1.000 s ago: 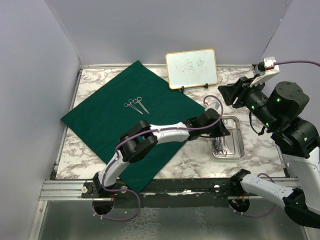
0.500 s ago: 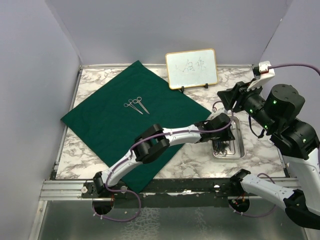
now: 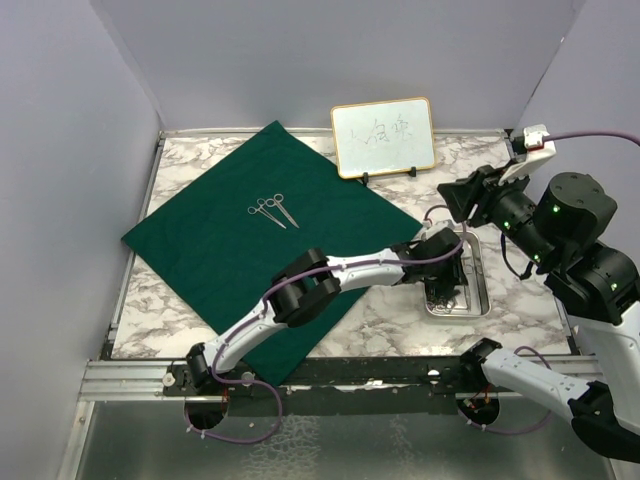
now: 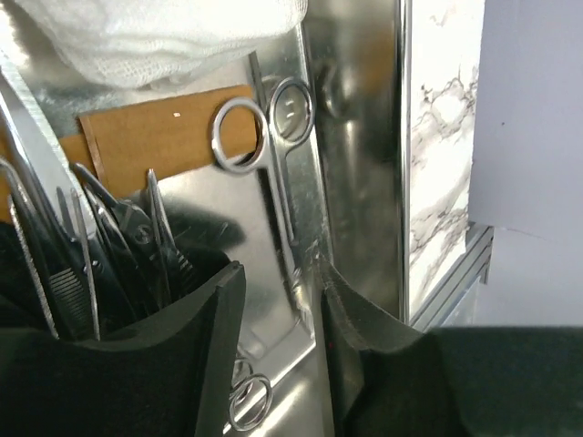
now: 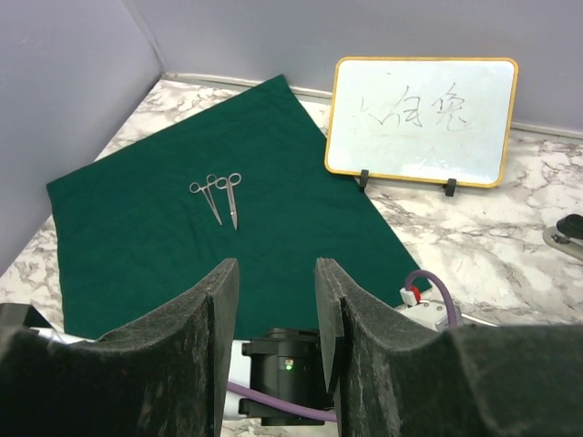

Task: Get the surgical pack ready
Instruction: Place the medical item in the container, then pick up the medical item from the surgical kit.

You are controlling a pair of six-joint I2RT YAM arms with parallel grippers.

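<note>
Scissors made of thin silver metal (image 4: pixel 284 196) lie flat in the small steel tray with four straight sides (image 4: pixel 357 137), and my left jaws are right on top of them. The two finger rings point away from me. The long thin part runs back toward me and goes into the gap between my two black pads. So the long way of the tool goes along my gap, and my pads sit one on each side of it. My left jaws are apart and have not closed on anything. The tool lies close beside the tray wall on my right side, so that pad has little room.

More silver tools (image 4: pixel 91 246) are in a bunch just to the left of my left pad. A soft white pile of gauze (image 4: pixel 164 36) sits at the far end of the tray.

I think the next move is to leave this one tool in the tray and lift my left jaws away without it.

The tray sits on the marble desk (image 3: pixel 400 320), beside the big dark green cloth (image 3: pixel 200 250). Two silver tools (image 3: pixel 268 209) lie on the cloth.

My right jaws are apart too, holding nothing, up in the air by the tray's far end. My left arm is much nearer.
</note>
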